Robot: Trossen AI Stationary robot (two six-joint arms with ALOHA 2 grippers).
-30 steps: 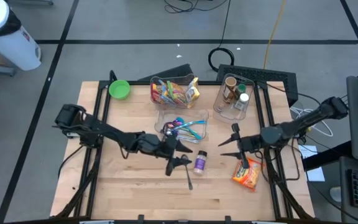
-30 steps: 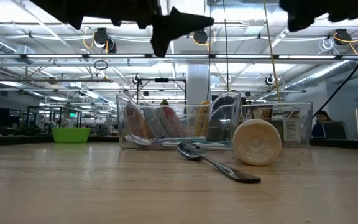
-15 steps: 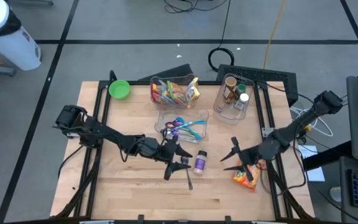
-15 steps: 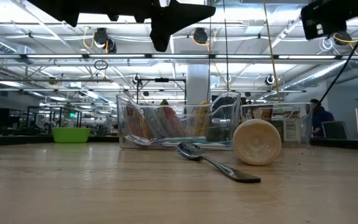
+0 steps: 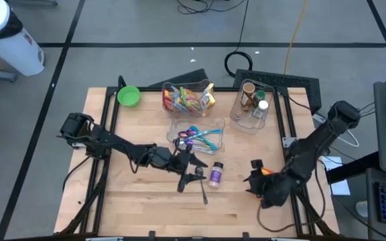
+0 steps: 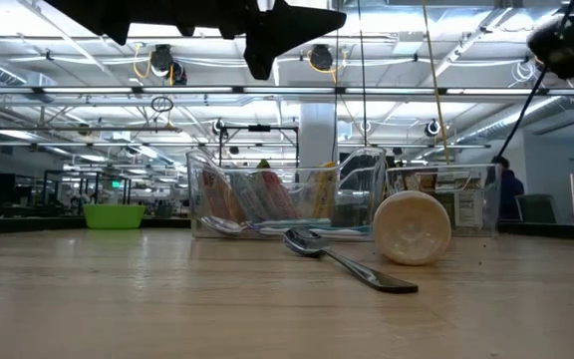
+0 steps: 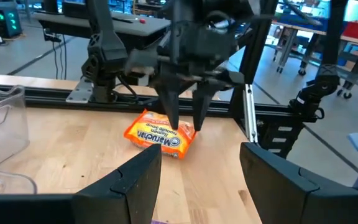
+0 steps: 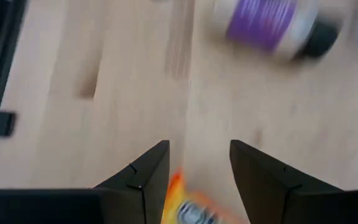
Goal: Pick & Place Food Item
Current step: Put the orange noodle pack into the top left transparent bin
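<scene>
At the surface's [image 5: 139, 201] right front, the right tool [image 7: 182, 121] stands spread over the orange noodle packet [image 7: 160, 138], fingertips hovering above it, not clamped. Left tool [image 5: 191, 167] hangs unclenched, empty, mid-surface above spoon [image 6: 352, 267], purple bottle [image 5: 216, 175] just beside.

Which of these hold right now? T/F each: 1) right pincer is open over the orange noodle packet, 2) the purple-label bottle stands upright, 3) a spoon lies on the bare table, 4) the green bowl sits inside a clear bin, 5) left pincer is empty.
1) The right pincer is open, fingers above the orange noodle packet: true.
2) The purple-label bottle stands upright: false, it lies on its side.
3) A spoon lies on the bare table: true.
4) The green bowl sits inside a clear bin: false, it stands alone at the table's far left corner.
5) The left pincer is empty: true, open above the spoon.
</scene>
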